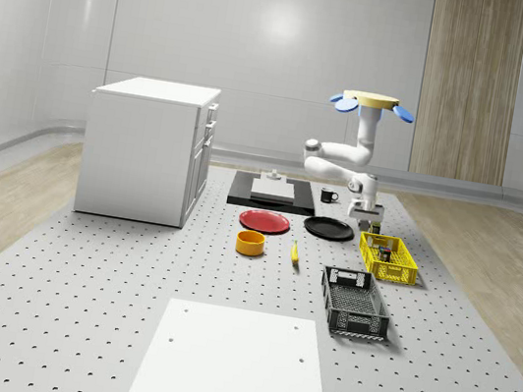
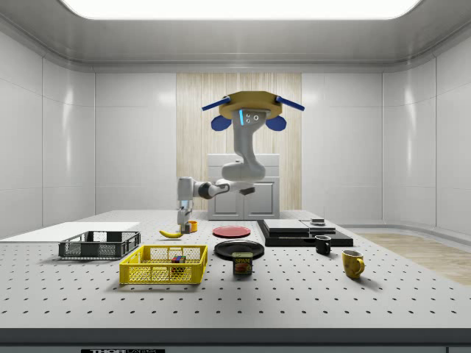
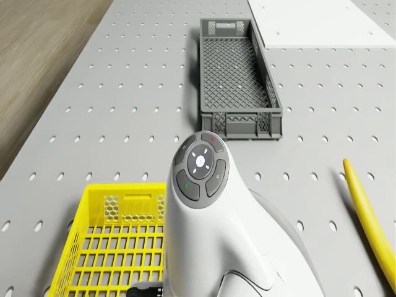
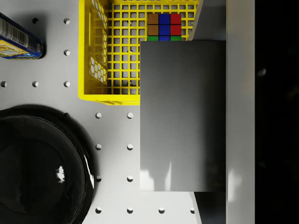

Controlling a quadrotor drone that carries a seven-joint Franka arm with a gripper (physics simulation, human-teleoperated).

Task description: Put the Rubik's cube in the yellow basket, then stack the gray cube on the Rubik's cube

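The drone [image 1: 373,102] hovers above the table beside the yellow basket [image 1: 388,259]. The gripper [image 1: 366,216] hangs over the basket's far end, apparently pinching the gray cube [image 4: 183,115]. The Rubik's cube [image 4: 164,27] lies inside the basket.

The perforated table [image 1: 81,267] carries a white cabinet [image 1: 148,148] at ten o'clock, red plate [image 1: 265,220] and black plate [image 1: 328,228] centrally, yellow basket [image 1: 388,259] and gray crate [image 1: 354,302] (both mesh) toward three.
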